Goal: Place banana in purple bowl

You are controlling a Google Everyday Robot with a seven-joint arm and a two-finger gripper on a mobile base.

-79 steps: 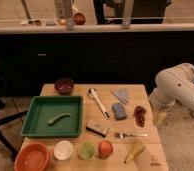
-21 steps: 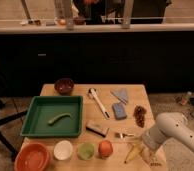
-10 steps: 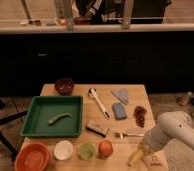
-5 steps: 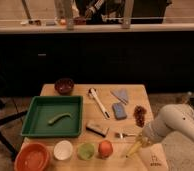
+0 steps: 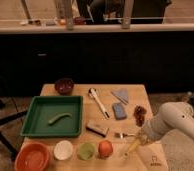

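Observation:
The banana (image 5: pixel 132 147), small and yellow, hangs tilted at the front right of the wooden table (image 5: pixel 102 92). My gripper (image 5: pixel 141 140) is at the banana's upper end and is shut on it, with the white arm (image 5: pixel 177 121) reaching in from the right. The purple bowl (image 5: pixel 64 85) stands at the table's far left corner, well away from the gripper, and holds nothing that I can see.
A green tray (image 5: pixel 36 117) with a green pod (image 5: pixel 59 118) lies at the left. Along the front stand an orange bowl (image 5: pixel 34 156), a white bowl (image 5: pixel 63 149), a green bowl (image 5: pixel 85 150) and a round orange-red fruit (image 5: pixel 105 148). A fork (image 5: pixel 121 134), a dark bar (image 5: pixel 97 128), a brush (image 5: pixel 98 101), a blue sponge (image 5: pixel 119 110) and a red-brown snack (image 5: pixel 139 113) lie mid-table.
The arm came down from the right to the banana at the table's front. Over the last second the gripper has risen a little with the banana, which now hangs more steeply.

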